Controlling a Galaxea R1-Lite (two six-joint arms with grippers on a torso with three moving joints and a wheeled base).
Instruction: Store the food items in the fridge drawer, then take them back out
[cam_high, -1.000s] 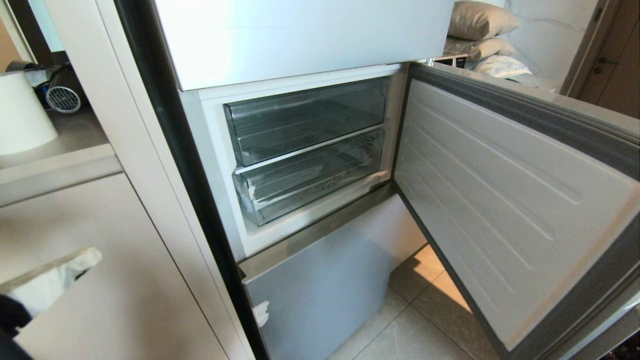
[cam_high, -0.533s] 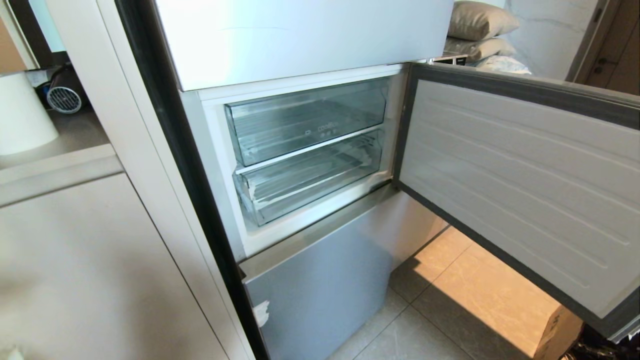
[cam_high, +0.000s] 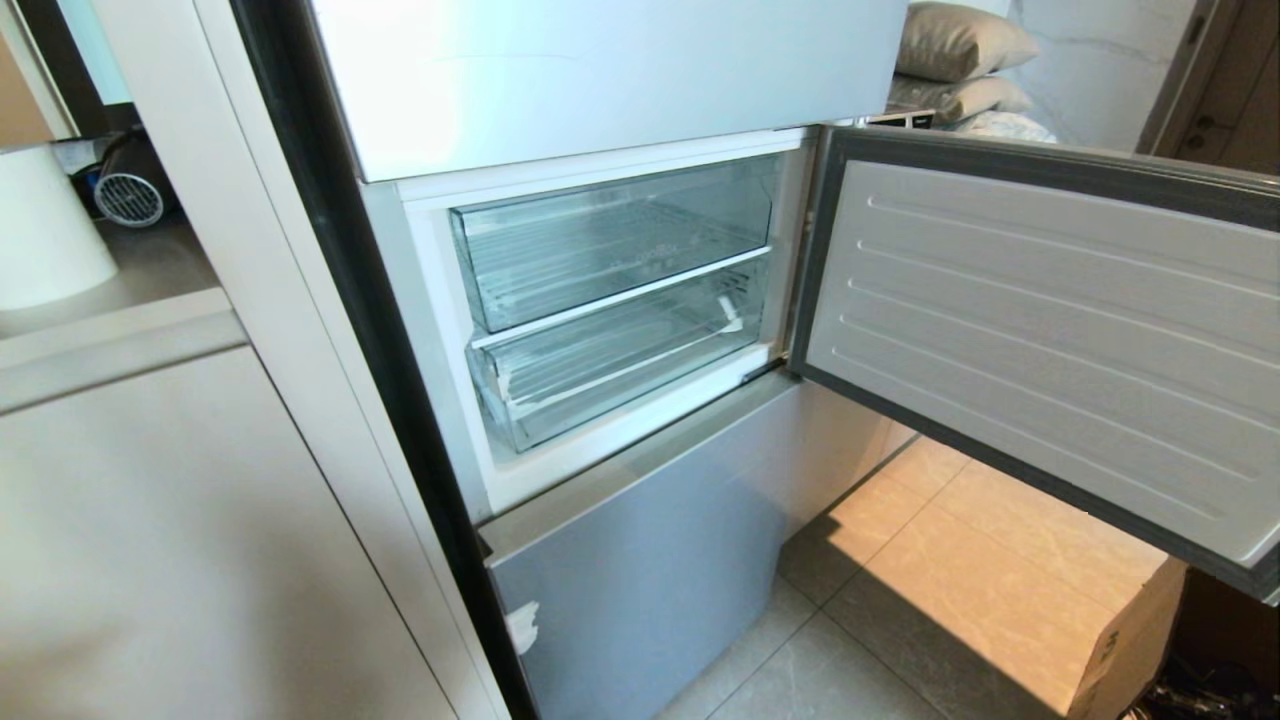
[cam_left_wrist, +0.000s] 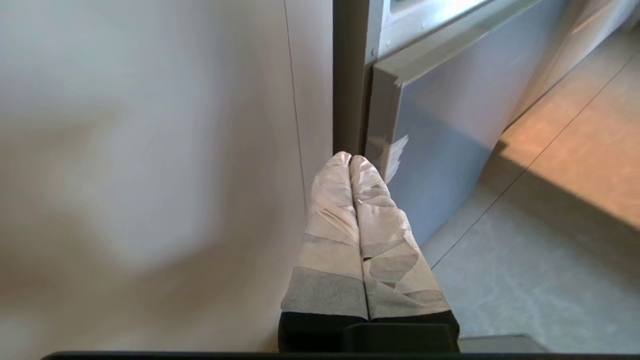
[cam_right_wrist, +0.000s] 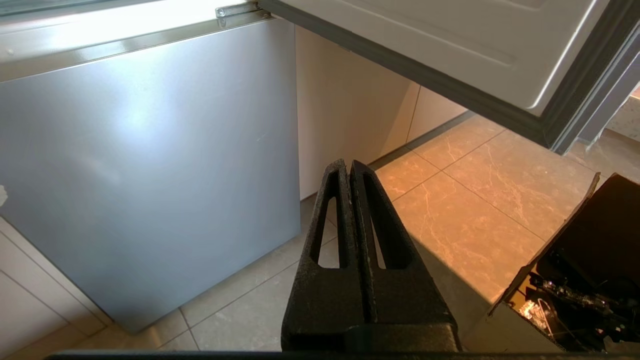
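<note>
In the head view we face the fridge with its middle door (cam_high: 1040, 340) swung open to our right. Two clear bins sit stacked in the compartment. The upper bin (cam_high: 615, 240) lies above a white rail, and the drawer (cam_high: 610, 365) lies just below it, pushed in, with a whitish patch at its front left corner. We see no fruit in either bin. Below them is the shut blue-grey lower door (cam_high: 640, 580), with a white scrap of tape near its left edge. A cabinet (cam_high: 200, 540) fills the left, and a cardboard box (cam_high: 1130, 650) stands on the tiled floor (cam_high: 960, 560) under the open door. Neither arm shows here.

In the left wrist view our left gripper (cam_left_wrist: 350, 159) has its white-wrapped fingers (cam_left_wrist: 380, 225) pressed together, holding nothing. It points at the seam between the cabinet and the lower door's edge, near the tape scrap.

In the right wrist view our right gripper (cam_right_wrist: 348, 164) has its black fingers (cam_right_wrist: 385, 220) pressed together, empty, low before the lower door and over the floor. The open door's underside hangs above, and the open box sits beside it.
</note>
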